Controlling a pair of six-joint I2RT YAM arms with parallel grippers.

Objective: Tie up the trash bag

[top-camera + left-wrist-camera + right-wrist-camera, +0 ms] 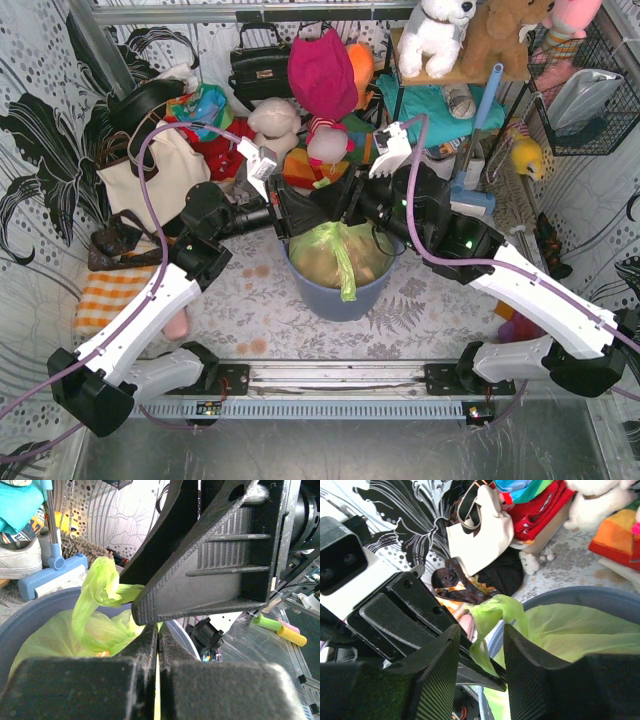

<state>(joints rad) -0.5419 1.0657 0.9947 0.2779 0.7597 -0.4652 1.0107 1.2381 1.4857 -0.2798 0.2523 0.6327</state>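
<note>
Firmly, left claw [156,636] on trash bag [95,625].

1. One trash bag [340,255].
2. One blue-grey bin [320,297].
3. Two hands: left hand [156,640], right hand [481,640].
4. One black handbag [260,65].
5. One cream tote bag [150,175].
6. One white shoe [17,560].
7. One white plush toy [435,35] on the shelf [470,74].
8. One brown plush toy [500,35] beside it.

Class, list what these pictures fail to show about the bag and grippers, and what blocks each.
Top view: the mouth of the bag, hidden under the left gripper and right gripper.
Left wrist view: where the handle ends, behind the right gripper.
Right wrist view: any knot, covered by its own fingers.
Every view: the bag's bottom, inside the bin.
</note>
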